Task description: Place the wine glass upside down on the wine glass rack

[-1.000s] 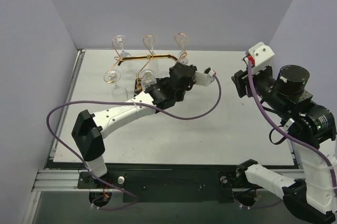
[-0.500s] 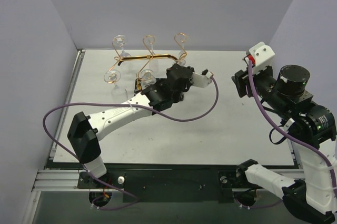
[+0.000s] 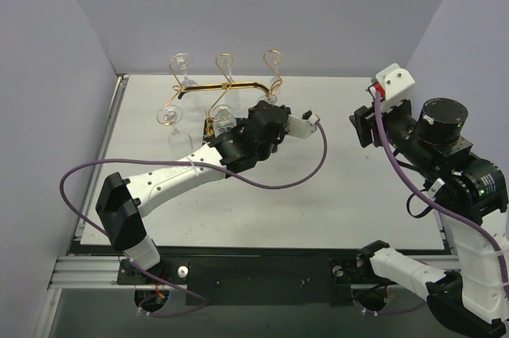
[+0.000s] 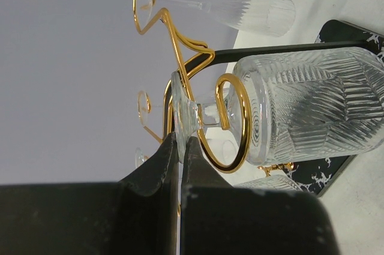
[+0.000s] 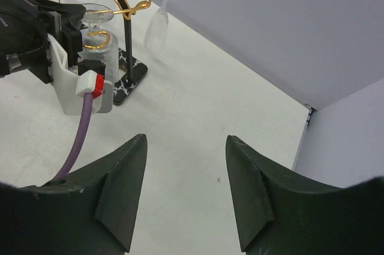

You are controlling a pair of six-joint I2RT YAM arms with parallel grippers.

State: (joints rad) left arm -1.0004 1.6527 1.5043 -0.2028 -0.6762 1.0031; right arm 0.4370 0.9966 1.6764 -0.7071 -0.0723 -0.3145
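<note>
**Cut wine glass bowl-down in the rack's near loop**

Wine glass (image 4: 300, 105): clear, with a broad bowl cut in leaf-like ribs, a short stem and a round foot. Hangs upside down, bowl just above the black slab, stem tucked into a curled loop on the near side. Foot sits above that loop, pinched edge-on between the closed fingers of the left gripper (image 4: 180, 142). Cannot tell whether the foot rests on the wire.

Wine glass rack (image 3: 231, 84): copper-gold wire with curled loop tops and a bar, upright on a black white-veined base (image 4: 327, 168). Stands far on the table, left of centre.
</note>
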